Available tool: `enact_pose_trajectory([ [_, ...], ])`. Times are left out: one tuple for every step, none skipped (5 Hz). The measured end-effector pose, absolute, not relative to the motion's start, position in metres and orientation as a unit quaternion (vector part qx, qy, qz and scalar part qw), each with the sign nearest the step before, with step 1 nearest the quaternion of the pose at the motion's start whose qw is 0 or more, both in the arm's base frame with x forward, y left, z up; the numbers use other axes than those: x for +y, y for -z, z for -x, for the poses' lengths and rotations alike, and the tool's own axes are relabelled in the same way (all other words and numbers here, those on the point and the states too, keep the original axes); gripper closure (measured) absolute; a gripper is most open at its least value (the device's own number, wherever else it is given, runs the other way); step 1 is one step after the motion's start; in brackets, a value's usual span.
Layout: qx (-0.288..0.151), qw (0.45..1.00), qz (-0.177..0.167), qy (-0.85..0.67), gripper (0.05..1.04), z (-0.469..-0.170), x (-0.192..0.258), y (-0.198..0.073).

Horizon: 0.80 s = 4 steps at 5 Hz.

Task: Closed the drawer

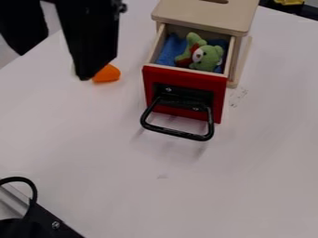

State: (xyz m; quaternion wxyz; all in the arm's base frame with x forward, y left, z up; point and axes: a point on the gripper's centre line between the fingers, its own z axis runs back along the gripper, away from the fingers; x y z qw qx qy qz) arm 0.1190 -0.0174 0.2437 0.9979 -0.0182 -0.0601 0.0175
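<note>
The black gripper (87, 69) hangs at the upper left, left of the wooden box and apart from it. A drawer with a red front (186, 82) stands pulled out of the pale wooden box (205, 16) at the top. On the drawer front is a black loop handle (180, 134) pointing toward the camera. Inside the drawer lie a green teddy bear (207, 58) and blue cloth (172, 50).
An orange object (107, 74) lies on the white table (248, 176), partly behind the gripper. At the lower left corner are a black and metal fixture (46, 218) and a black cable. A yellow item (289, 2) shows at the top right edge.
</note>
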Motion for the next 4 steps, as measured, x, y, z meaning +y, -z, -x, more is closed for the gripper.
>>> enact_pose_trajectory([
  [-0.052, 0.998, 0.017, -0.019, 0.083, -0.118, -0.017, -0.240],
  [-0.042, 0.999, 0.021, -0.018, 0.083, -0.135, -0.008, -0.227],
  [-0.033, 0.999, 0.009, -0.028, 0.083, -0.155, -0.003, -0.211],
  [-0.041, 0.998, 0.021, -0.043, 0.083, -0.176, -0.002, -0.191],
])
